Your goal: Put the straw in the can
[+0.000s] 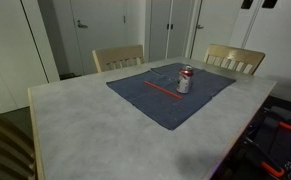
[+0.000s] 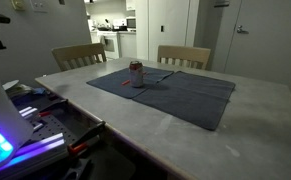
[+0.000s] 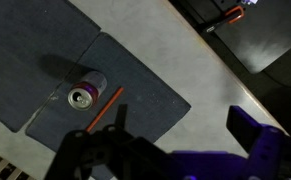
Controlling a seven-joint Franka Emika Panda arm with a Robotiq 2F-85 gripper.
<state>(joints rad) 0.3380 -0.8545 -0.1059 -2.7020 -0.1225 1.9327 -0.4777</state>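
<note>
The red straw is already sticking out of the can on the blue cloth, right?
Not quite. The straw is not in the can yet. It lies flat on the blue cloth right beside the can, as the wrist view shows. The can does stand on the blue cloth.

Beyond the pincer (image 3: 120, 140): glossy metal can (image 3: 82, 96), smooth plastic straw (image 3: 106, 110), matt cloth (image 3: 45, 40), smooth, mottled tabletop (image 3: 190, 55).
</note>
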